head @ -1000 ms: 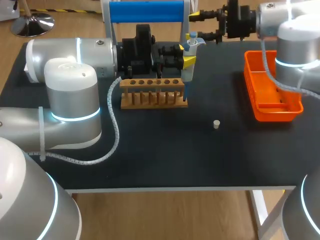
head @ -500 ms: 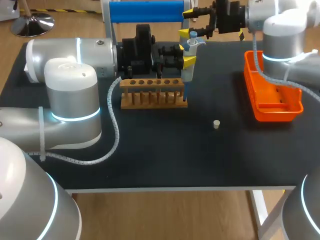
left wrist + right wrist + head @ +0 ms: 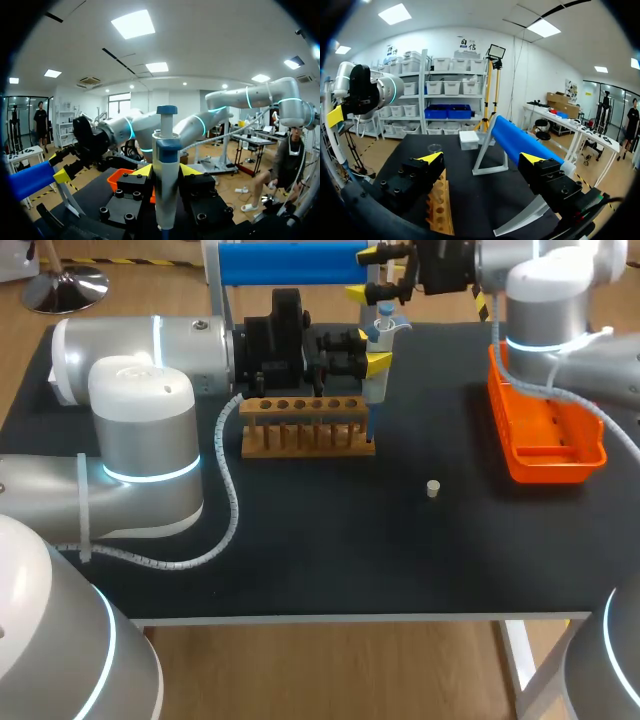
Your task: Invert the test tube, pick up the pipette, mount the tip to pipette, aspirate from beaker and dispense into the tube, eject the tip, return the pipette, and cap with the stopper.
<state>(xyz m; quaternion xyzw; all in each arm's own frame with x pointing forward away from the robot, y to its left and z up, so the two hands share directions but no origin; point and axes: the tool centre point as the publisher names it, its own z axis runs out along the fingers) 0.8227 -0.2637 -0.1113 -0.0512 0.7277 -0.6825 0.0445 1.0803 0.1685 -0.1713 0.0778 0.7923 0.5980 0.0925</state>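
Light: I see bright, even room light in every view.
Source: white ceiling panels (image 3: 132,23) overhead, seen in both wrist views.
Shadows: faint and soft on the black bench (image 3: 330,550).
Glare: pale sheen on my left arm (image 3: 140,350); my right tool (image 3: 482,158) has brightly lit yellow tips.

No legible text, labels, numbers or signs on the table (image 3: 400,560) or the gear on it.
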